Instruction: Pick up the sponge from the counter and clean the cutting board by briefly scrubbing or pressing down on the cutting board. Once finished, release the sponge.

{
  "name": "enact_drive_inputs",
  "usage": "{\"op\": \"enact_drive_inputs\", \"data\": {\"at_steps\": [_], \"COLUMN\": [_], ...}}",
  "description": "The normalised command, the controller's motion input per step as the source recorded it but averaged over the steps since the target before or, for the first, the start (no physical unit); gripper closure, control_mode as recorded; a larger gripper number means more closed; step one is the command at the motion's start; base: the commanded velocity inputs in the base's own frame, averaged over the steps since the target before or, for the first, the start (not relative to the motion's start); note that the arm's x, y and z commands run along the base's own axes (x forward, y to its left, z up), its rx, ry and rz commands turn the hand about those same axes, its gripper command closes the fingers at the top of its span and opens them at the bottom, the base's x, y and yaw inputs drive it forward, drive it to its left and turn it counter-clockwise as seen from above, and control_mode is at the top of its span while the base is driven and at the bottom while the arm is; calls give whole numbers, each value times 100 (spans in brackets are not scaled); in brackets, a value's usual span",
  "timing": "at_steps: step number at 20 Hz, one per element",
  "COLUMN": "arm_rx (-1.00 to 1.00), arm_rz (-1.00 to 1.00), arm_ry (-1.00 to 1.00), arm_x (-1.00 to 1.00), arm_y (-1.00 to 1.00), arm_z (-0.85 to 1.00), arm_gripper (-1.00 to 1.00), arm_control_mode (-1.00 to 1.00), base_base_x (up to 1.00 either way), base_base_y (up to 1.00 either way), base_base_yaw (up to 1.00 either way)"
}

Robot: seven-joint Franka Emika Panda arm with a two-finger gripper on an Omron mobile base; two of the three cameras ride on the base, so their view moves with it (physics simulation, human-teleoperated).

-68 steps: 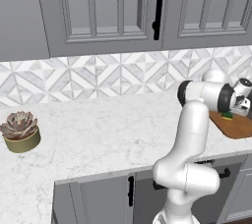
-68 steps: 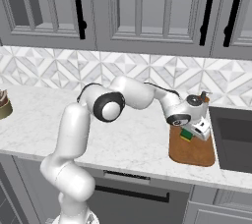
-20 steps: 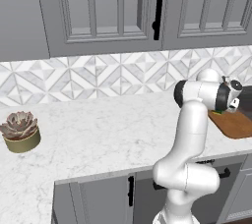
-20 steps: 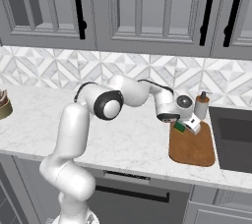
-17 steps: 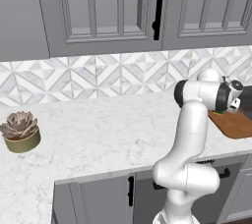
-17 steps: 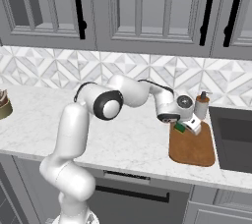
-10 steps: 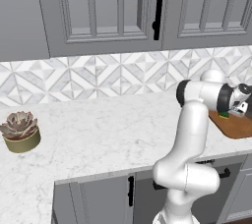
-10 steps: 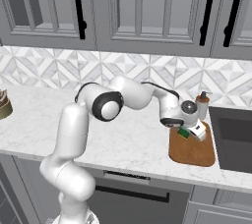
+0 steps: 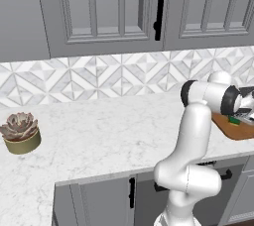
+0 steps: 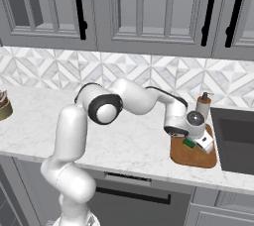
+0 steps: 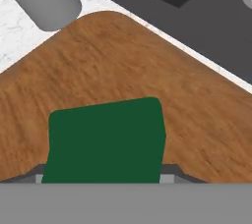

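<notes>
One relation governs my next move: the sponge (image 11: 104, 139) sits between my jaws, green face toward the hand camera, its long axis running across between them, against the cutting board (image 11: 123, 66). My jaws (image 10: 194, 142) appear clenched on the sponge, though the fingertips themselves are hidden. In my judgement, pressing goes straight into the wood. The board lies on the white worktop (image 9: 114, 136), beside a dark sink (image 10: 235, 136), with a soap bottle (image 10: 203, 105) just behind.
</notes>
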Motion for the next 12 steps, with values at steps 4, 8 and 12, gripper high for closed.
{"op": "enact_drive_inputs", "data": {"at_steps": [4,8,12], "arm_rx": [0,0,0], "arm_rz": [-3,-3,-3], "arm_ry": [0,0,0], "arm_x": [-69,-70,-57], "arm_y": [-14,-14,-11], "arm_z": [-23,-23,-24], "arm_gripper": [100,100,100], "arm_control_mode": [-100,-100,-100], "base_base_x": [0,0,0], "base_base_y": [0,0,0], "base_base_yaw": [0,0,0]}}
